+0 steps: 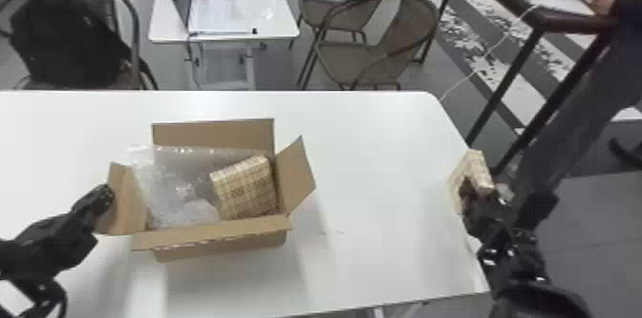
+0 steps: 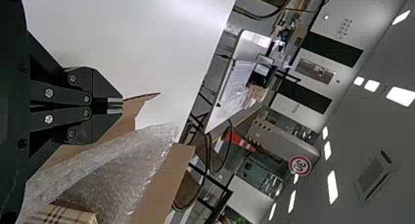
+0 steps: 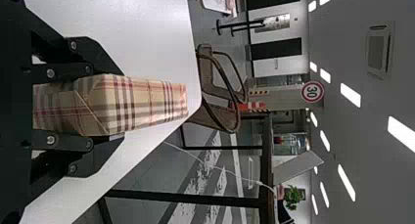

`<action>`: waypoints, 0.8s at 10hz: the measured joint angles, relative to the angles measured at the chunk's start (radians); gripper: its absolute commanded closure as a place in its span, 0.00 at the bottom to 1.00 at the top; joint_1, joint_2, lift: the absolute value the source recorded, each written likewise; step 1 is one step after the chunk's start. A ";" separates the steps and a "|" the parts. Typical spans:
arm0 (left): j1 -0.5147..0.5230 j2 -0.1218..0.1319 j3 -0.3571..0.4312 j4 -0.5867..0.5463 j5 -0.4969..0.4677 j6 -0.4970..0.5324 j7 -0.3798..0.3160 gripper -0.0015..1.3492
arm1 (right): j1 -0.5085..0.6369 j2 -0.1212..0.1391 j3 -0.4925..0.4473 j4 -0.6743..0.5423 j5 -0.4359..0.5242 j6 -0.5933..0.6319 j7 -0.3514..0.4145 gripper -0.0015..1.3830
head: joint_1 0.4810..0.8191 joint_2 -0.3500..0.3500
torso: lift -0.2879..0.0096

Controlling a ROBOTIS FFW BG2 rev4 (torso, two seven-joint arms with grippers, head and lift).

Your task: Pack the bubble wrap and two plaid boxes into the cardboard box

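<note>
The brown cardboard box (image 1: 222, 244) stands on the table (image 1: 382, 159), flaps open. Bubble wrap (image 1: 176, 185) (clear and rumpled) fills its left part and pokes above the rim; a tan plaid box (image 1: 246, 188) sits tilted at the right. The second plaid box (image 3: 142, 104), folds showing, is held near the table's right edge.

Left end effector (image 1: 106, 194), fingers together, right end effector (image 1: 476, 189) well apart from it, fingers parted, gripping

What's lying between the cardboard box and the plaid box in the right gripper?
Bare white tabletop between the cardboard box and plaid box, in the head view.
</note>
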 measured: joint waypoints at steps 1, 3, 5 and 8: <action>0.000 0.000 -0.001 0.001 0.000 0.000 0.000 0.90 | 0.011 0.006 0.000 -0.016 -0.011 -0.016 0.000 0.80 | 0.63 0.27 | 0.62; 0.000 0.000 -0.002 0.003 -0.001 0.000 0.000 0.90 | 0.054 0.022 0.010 -0.094 -0.049 -0.033 0.002 0.80 | 0.63 0.28 | 0.62; 0.000 0.000 -0.002 0.004 -0.002 -0.002 0.000 0.90 | 0.093 0.022 0.084 -0.236 -0.123 -0.019 0.033 0.80 | 0.63 0.35 | 0.62; -0.005 0.000 -0.006 0.007 -0.003 -0.004 -0.002 0.90 | 0.005 -0.022 0.304 -0.419 -0.231 0.194 0.169 0.80 | 0.63 0.58 | 0.62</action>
